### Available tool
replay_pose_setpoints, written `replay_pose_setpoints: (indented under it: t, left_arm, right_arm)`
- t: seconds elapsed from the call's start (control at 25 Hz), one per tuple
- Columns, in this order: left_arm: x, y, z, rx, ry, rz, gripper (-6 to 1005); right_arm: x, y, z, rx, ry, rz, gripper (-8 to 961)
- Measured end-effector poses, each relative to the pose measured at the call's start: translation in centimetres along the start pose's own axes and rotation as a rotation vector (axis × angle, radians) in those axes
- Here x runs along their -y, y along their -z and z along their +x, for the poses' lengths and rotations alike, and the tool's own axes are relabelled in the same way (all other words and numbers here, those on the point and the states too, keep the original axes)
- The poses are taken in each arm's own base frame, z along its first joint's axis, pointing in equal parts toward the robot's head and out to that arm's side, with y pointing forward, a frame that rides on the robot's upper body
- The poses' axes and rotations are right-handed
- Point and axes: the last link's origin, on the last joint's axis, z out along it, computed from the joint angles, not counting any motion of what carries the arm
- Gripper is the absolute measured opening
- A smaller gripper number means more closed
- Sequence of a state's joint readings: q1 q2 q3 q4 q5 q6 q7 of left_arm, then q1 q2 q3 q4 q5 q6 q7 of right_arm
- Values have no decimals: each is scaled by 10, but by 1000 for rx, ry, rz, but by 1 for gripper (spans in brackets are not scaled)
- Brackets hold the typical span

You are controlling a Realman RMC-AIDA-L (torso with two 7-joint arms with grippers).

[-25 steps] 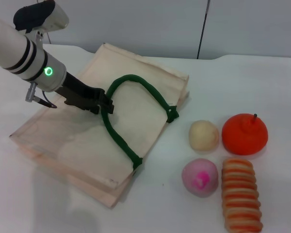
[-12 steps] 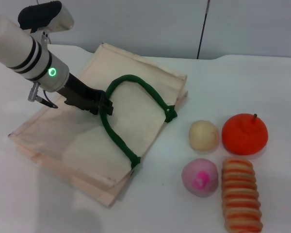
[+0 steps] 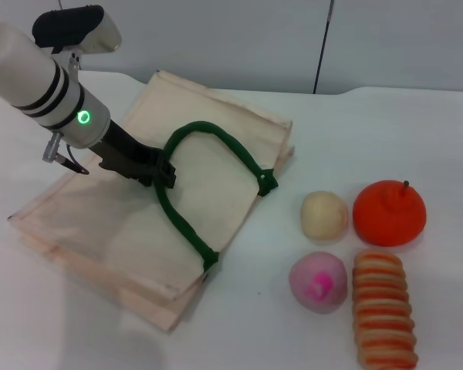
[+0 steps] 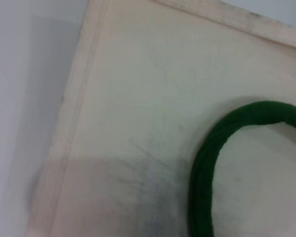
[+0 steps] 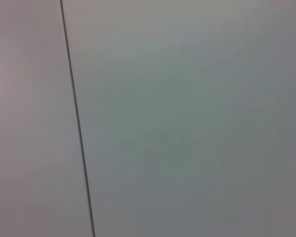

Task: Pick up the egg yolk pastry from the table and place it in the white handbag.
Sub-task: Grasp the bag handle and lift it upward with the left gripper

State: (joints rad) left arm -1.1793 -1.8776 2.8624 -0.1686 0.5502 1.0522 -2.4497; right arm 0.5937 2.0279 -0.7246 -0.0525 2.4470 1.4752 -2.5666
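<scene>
the left gripper has its jaws part open around the green handle of the white handbag, likely to open its mouth; the egg yolk pastry sits untouched on the surface just beside the bag

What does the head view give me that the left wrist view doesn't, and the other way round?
Only the head view shows the left end effector at the green handle, the egg yolk pastry on the table, plus the orange fruit, pink ball and striped roll beside it. Only the left wrist view shows the bag fabric close up, with a dark shadow on it. Both share the white handbag and one green handle. The right end effector appears in neither.
</scene>
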Motion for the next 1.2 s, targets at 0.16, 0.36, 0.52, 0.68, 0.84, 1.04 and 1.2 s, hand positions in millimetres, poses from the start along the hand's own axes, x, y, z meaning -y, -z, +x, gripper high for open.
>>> replay_pose_setpoints:
  t: [0.16, 0.36, 0.52, 0.68, 0.84, 1.04, 1.2]
  left_arm:
    - [2, 0, -1, 8, 1, 18, 479]
    - [3, 0, -2, 21, -2, 31, 477]
    - [4, 1, -2, 24, -3, 35, 462]
    - [4, 2, -1, 23, -4, 36, 436]
    - [4, 2, 0, 20, -6, 37, 410]
    - [4, 3, 1, 18, -7, 39, 365]
    - [5, 3, 2, 11, -8, 45, 320]
  right_arm:
    - [-1, 0, 0, 0, -3, -4, 867]
    - [-3, -2, 1, 0, -5, -11, 868]
    - [-6, -4, 2, -4, -7, -22, 868]
    - [-6, -4, 1, -2, -7, -26, 868]
    - [-7, -4, 1, 5, -8, -31, 868]
    - [-8, -2, 1, 6, -14, -32, 868]
    - [-8, -2, 1, 8, -13, -33, 868]
